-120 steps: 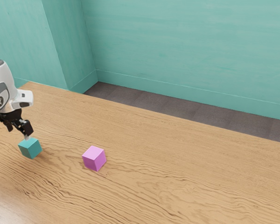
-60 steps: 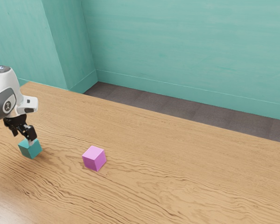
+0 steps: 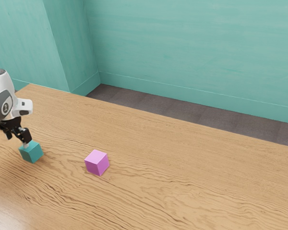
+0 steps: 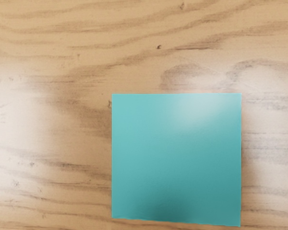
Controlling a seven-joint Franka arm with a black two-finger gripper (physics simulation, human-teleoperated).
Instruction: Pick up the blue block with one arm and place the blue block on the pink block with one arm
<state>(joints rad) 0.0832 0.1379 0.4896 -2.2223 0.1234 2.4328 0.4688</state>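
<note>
Pink block sits on the wooden table with nothing on top yet. Toward the exterior view's left, the blue block rests on the table too. The gripper is right over it, but whether it is spread or pinching cannot be told. Lifting and stacking are left.

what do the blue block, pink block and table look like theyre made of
Blue block: smooth even teal-blue faces with a soft sheen, no grain; likely plastic or paint. Pink block: flat even colour, matte; probably the same. Table: wavy brown grain lines, faint gloss; wood or wood veneer.
</note>
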